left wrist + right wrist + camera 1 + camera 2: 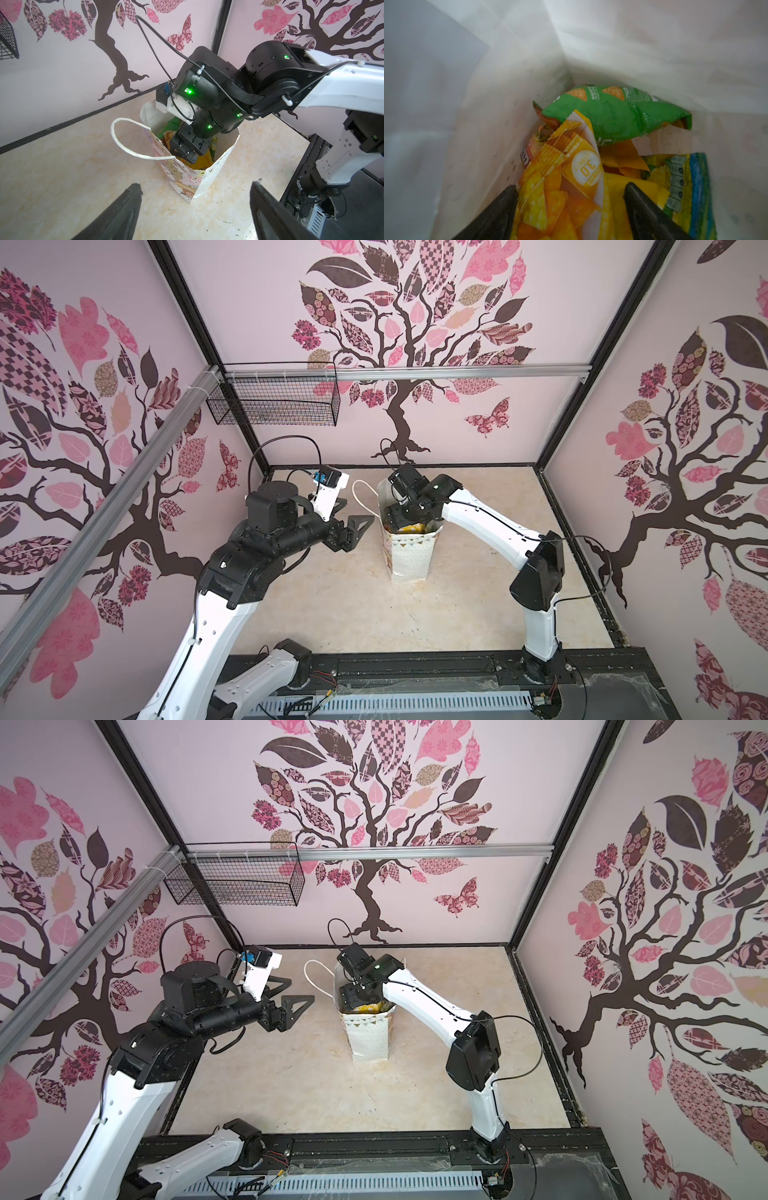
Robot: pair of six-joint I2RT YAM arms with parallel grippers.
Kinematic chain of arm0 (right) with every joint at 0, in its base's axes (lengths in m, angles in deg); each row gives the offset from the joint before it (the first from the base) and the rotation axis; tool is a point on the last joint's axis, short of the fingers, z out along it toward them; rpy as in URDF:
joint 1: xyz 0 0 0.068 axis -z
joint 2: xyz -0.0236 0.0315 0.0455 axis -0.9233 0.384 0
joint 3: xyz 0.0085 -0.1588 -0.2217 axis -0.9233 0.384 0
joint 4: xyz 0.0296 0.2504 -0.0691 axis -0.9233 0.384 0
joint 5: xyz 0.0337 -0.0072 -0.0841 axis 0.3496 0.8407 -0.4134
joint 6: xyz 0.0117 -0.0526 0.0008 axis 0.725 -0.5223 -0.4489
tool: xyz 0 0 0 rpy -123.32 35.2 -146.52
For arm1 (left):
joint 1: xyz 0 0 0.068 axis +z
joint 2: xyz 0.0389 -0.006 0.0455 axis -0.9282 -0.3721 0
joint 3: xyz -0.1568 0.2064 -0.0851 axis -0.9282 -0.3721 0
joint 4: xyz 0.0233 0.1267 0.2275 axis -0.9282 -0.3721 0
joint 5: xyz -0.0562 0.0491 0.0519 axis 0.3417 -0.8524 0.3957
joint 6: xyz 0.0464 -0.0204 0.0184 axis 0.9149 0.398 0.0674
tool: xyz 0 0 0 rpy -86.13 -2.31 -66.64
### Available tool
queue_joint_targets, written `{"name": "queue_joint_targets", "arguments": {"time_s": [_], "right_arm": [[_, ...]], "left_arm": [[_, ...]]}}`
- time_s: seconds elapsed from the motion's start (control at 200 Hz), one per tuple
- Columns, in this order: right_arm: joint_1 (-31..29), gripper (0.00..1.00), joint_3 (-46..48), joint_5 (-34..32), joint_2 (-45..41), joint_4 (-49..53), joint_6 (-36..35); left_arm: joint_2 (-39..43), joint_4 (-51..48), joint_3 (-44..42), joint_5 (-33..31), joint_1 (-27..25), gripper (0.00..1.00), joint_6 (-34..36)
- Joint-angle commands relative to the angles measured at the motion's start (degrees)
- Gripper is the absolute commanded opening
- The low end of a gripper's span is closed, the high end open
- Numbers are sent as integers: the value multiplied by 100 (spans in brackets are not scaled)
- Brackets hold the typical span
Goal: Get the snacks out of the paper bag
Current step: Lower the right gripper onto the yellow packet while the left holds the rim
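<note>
The right gripper (569, 187) had its fingers cut off by the frame edge in the right wrist view. In both top views its tips were hidden inside the paper bag (409, 560), whose wall masked most of the snacks (409, 527). A red-white packet (527, 154) lay largely buried under an orange packet (550, 203). The wire basket (274, 406) was empty.

so the paper bag (409, 558) sits on the table (332, 614), snacks (612, 116) inside, right gripper (571, 186) in there too, left gripper (358, 510) at its 9 o'clock
</note>
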Motion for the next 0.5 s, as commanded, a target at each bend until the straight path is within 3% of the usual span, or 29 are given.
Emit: {"name": "queue_joint_targets", "arguments": {"time_s": [0.0,0.195,0.495], "right_arm": [[14,85,169,-48,264,49,-41],[12,84,309,24,525,76,-23],[24,40,347,99,341,-15,-9]], "left_arm": [[12,20,-114,61,-15,84,36],[-77,32,-69,179,-15,84,-16],[-139,71,-82,215,-13,84,-96]]}}
